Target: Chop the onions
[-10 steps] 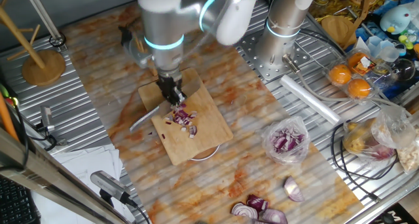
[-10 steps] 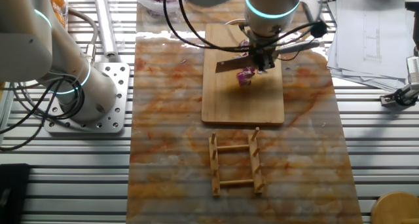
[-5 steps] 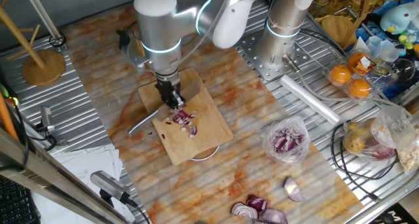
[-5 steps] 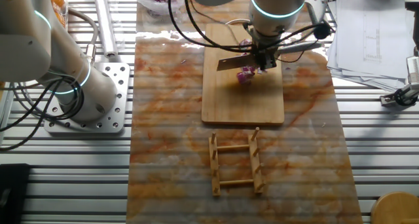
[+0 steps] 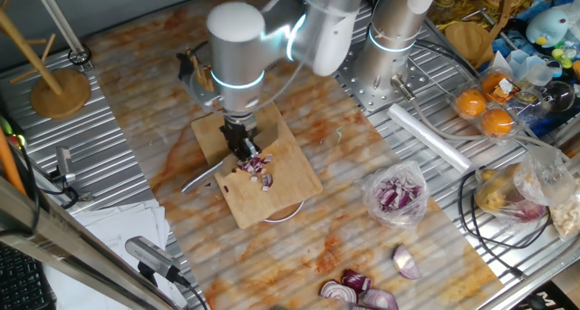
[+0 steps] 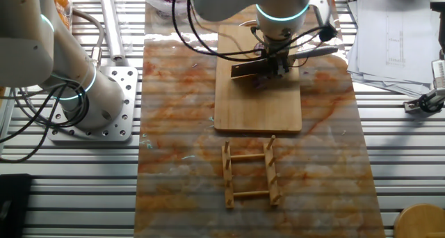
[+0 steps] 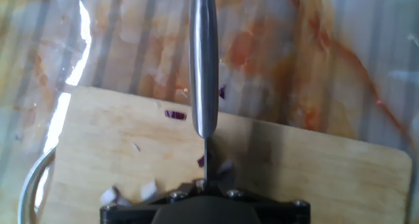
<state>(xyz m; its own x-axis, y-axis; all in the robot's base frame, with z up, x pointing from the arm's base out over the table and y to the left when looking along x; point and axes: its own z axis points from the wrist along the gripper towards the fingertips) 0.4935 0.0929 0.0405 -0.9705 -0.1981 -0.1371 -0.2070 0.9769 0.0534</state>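
Note:
My gripper (image 5: 243, 147) is shut on a steel knife (image 5: 205, 175) over a wooden cutting board (image 5: 292, 158). Small red onion pieces (image 5: 256, 166) lie in a pile on the board right by the fingers. In the other fixed view the gripper (image 6: 274, 64) holds the blade (image 6: 247, 69) low across the board (image 6: 257, 109), and the pile is mostly hidden under it. In the hand view the knife handle (image 7: 203, 60) runs straight away from the gripper (image 7: 204, 185). A few onion bits (image 7: 175, 114) lie on the board (image 7: 314, 171).
A clear bag of chopped purple onion (image 5: 396, 194) and larger onion halves (image 5: 358, 290) lie at the front right. A second arm's base (image 5: 390, 47) stands behind. A wooden rack (image 6: 250, 175) lies near the board. Oranges in a clear box (image 5: 485, 111) sit at the right.
The arm has shifted sideways over the board and the knife blade has come down onto the onion pile. The board has stayed put.

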